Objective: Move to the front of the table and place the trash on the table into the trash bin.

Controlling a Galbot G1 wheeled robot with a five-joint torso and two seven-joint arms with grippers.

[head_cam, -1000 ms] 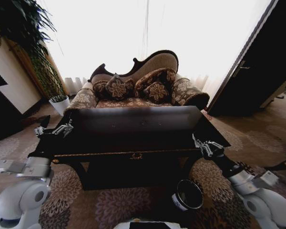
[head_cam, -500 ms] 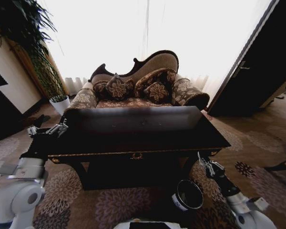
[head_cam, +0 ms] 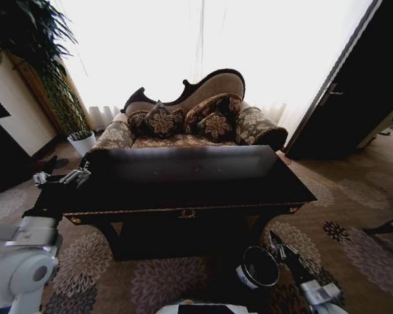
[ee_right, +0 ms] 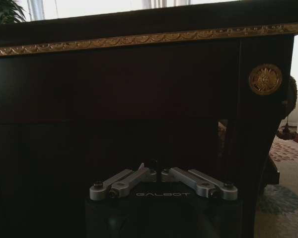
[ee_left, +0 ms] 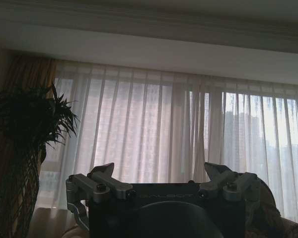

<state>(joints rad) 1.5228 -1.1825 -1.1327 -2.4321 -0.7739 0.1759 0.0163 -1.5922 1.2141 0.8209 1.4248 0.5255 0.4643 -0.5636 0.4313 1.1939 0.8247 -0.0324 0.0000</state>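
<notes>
The table (head_cam: 183, 190), dark wood with a glossy black top and a gold emblem, stands right in front of me. I cannot make out the trash on its dark top. The trash bin (head_cam: 259, 267), black with a shiny rim, sits on the carpet by the table's right front leg. My left gripper (head_cam: 62, 175) hangs open off the table's left end; in the left wrist view the left gripper (ee_left: 159, 171) faces the curtains with nothing between its fingers. My right gripper (head_cam: 275, 243) is low beside the bin, and the right gripper (ee_right: 154, 172) is shut, facing the table's front panel (ee_right: 114, 89).
A patterned sofa (head_cam: 190, 121) with cushions stands behind the table. A white plant pot (head_cam: 82, 140) and a tall plant are at the far left. A dark door (head_cam: 354, 98) is on the right. Patterned carpet lies around the table.
My right arm has dropped from the table's right front corner down to beside the bin. My left arm has drawn outward, away from the table's left end.
</notes>
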